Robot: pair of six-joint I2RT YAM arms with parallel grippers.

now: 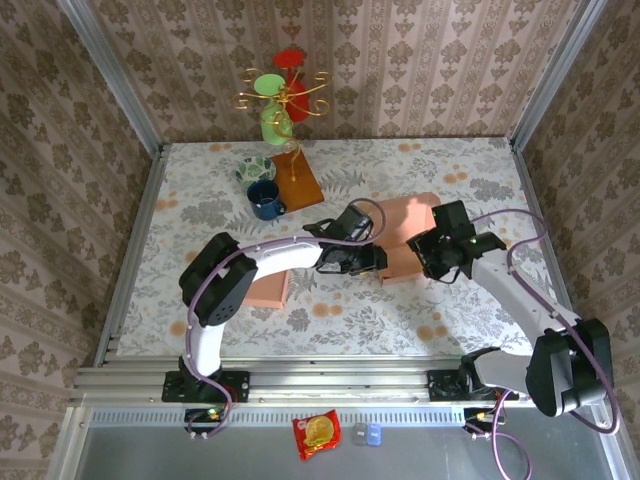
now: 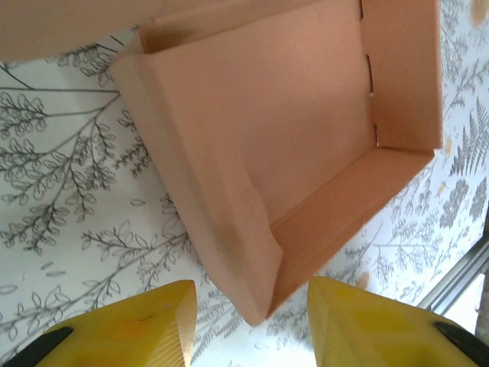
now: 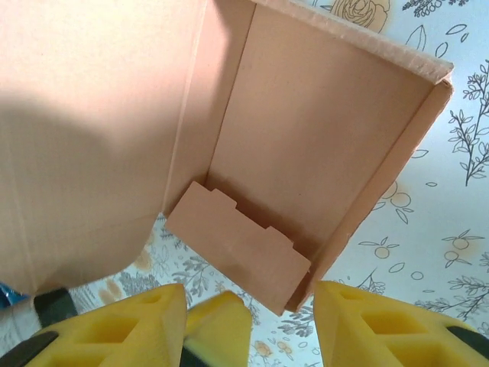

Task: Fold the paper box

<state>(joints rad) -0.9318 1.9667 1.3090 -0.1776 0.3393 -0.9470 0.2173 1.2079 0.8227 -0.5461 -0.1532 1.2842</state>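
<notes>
Both sets of fingers stand apart, empty: your left gripper straddles the box corner, your right gripper faces its tabbed flap

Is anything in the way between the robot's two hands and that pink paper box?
Nothing visible stands in the way. The left hand is open with a corner of the paper box right inside it, and the open right hand faces the box directly.

Top camera overhead, whole table; both wrist cameras close, sharing paper box.
</notes>
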